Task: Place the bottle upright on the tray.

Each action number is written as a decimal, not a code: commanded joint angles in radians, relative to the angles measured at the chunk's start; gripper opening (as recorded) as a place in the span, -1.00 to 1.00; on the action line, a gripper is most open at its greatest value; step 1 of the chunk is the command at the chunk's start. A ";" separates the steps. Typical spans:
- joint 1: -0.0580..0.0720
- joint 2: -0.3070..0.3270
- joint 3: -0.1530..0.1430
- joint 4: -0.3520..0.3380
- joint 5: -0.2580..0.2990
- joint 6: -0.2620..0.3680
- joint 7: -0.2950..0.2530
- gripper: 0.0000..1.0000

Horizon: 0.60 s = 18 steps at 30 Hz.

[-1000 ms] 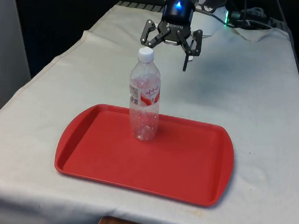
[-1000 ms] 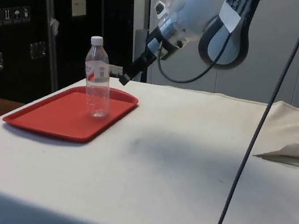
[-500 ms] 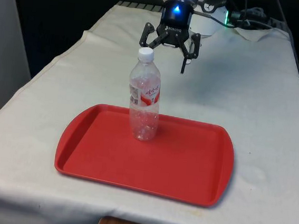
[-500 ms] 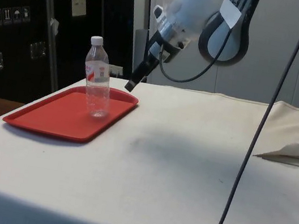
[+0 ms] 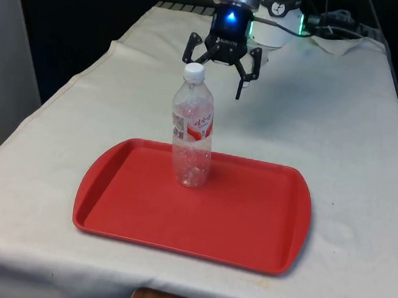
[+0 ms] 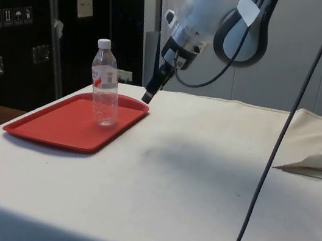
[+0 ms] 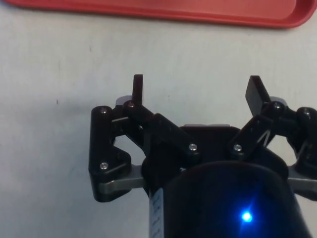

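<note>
A clear plastic bottle (image 5: 192, 131) with a white cap and a red-and-white label stands upright on the red tray (image 5: 248, 221), towards the tray's far side. In the side view the bottle (image 6: 105, 85) stands alone on the tray (image 6: 55, 124). My gripper (image 5: 216, 80) hangs open and empty behind the bottle, beyond the tray's far edge and above the white cloth. From the side, my gripper (image 6: 151, 93) is apart from the bottle, near the tray's far corner. In the wrist view my gripper (image 7: 197, 93) is spread over bare cloth with the tray's edge (image 7: 163, 12) beyond it.
White cloth covers the table around the tray. Crumpled paper (image 5: 336, 41) and cables (image 5: 324, 20) lie at the far end by the robot's base. A dark cable (image 6: 281, 140) hangs down in the side view, with a fold of cloth (image 6: 317, 164) beside it.
My open gripper has drawn back from the bottle towards the table's far end and dropped a little lower. The bottle and tray have not moved.
</note>
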<state>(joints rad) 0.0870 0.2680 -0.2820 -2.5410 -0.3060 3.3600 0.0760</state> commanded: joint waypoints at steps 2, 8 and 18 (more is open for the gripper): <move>-0.020 -0.014 0.028 -0.013 -0.009 -0.027 0.010 1.00; -0.024 -0.021 0.028 -0.010 0.000 -0.075 0.009 1.00; -0.025 -0.031 0.015 -0.003 0.010 -0.160 -0.001 1.00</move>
<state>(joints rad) 0.0800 0.2500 -0.2970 -2.5310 -0.3030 3.2250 0.0750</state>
